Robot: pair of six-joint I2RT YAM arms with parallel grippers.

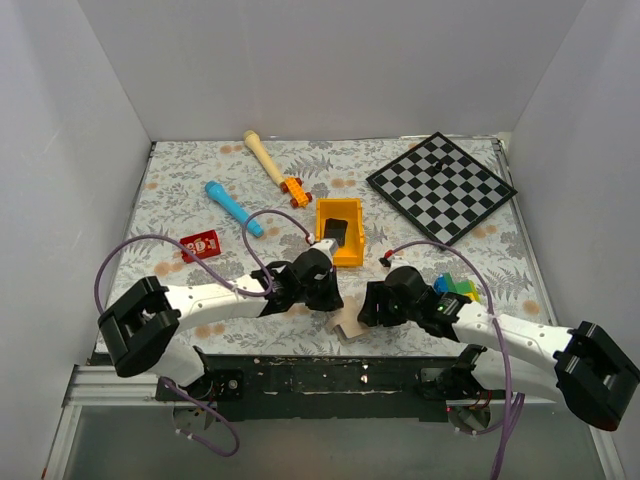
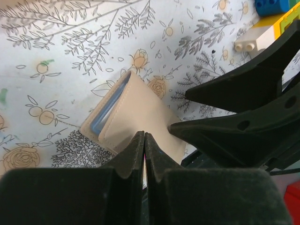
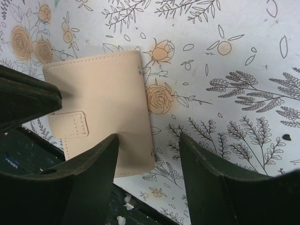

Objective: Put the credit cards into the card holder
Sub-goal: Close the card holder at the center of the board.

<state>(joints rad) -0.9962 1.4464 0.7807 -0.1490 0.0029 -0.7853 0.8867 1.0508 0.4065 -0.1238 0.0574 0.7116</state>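
A: Where is the card holder [image 3: 101, 98] now?
B: It lies closed on the flowered table cloth [image 3: 243, 56], with the tab [image 3: 68, 124] facing up. It is at the near edge, and its lower corner stops a little short of the dark rail [image 1: 330, 380] in front of the arm bases. In the top view the two wrists hide most of it.
A: And the left gripper [image 2: 144, 138]?
B: Its fingers are pressed together, with the tips at the holder's far left side. Whether they pinch a bit of the cover, I cannot tell. Its own camera looks into the open side of the holder and shows the pale blue lining [image 2: 105, 116]. The right wrist camera shows only the beige cover.
A: The right gripper [image 3: 149, 140]?
B: It is spread and holds nothing. One finger stands over the holder's corner, the other over bare cloth just beside it.
A: Do you see the cards?
B: Only one, and only from above. The red card [image 1: 201, 243] lies flat on the left side of the cloth, well apart from the holder.
A: How much room is there?
B: It is tight around the holder. The yellow bin [image 1: 339, 232] is just behind the left gripper, and the coloured blocks [image 1: 455, 287] are beside the right wrist. Farther back lie a blue stick [image 1: 233, 208], a wooden stick [image 1: 263, 155] with an orange toy car [image 1: 294, 189] at its end, and a chessboard [image 1: 441, 186]. The white walls [image 1: 330, 70] close three sides.
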